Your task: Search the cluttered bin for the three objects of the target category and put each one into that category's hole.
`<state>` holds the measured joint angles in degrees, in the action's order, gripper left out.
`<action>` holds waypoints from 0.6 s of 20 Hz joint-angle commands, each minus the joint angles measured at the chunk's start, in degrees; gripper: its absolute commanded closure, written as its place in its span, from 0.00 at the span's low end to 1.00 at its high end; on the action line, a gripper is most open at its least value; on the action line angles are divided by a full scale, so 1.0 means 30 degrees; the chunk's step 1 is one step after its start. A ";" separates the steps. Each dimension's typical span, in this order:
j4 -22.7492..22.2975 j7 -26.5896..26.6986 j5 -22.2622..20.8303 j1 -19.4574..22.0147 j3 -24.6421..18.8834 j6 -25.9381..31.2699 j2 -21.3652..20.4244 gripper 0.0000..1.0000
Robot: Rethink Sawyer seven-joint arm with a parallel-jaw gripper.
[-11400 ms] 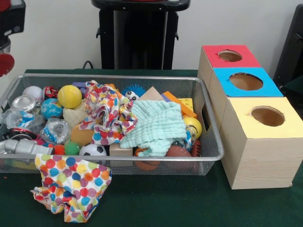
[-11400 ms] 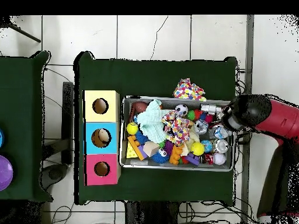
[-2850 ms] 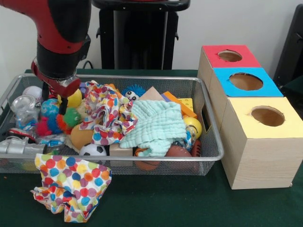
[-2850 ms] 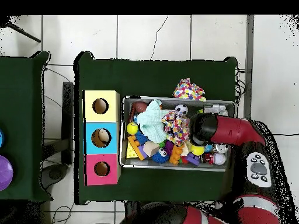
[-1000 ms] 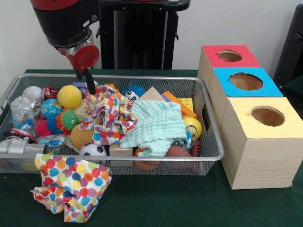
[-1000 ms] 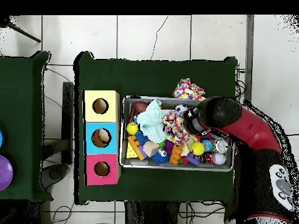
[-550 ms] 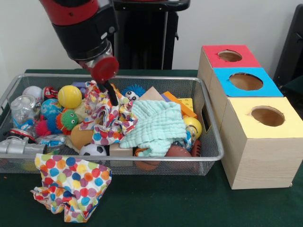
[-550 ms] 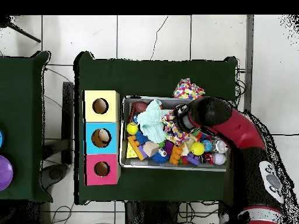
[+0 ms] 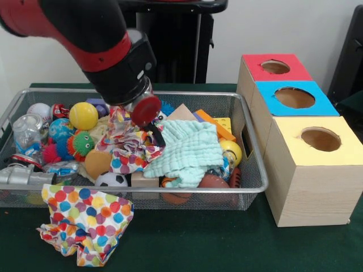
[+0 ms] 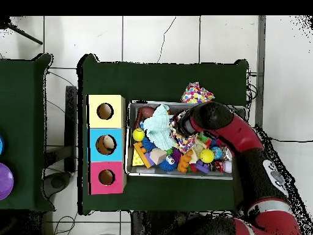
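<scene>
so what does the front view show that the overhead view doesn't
Only the front view shows the side faces of the wooden boxes and the soccer ball behind the bin's mesh wall. Only the overhead view shows the tiled floor and a second green table. Both show the wire bin, the arm over it, and the polka-dot cloth outside it.

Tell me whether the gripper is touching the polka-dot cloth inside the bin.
Cannot tell. In the front view the gripper overlaps the polka-dot cloth, but the arm hides any contact; the overhead view hides it too.
</scene>
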<state>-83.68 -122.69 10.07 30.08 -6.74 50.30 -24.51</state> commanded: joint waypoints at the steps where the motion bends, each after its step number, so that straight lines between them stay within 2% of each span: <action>1: 0.0965 0.6507 -0.3633 0.0633 -0.2822 -0.1858 0.2635 0.00; 4: 0.0701 0.6399 -0.4895 0.0856 -0.3226 -0.2396 0.2428 0.00; 9: 0.0166 0.6157 -0.5958 0.1589 -0.4809 -0.3288 0.2939 0.00; 12: 0.0097 0.4701 -0.6247 0.1677 -0.4936 -0.3942 0.3098 0.00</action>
<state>-82.63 -122.06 -3.23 33.98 -14.49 49.09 -20.83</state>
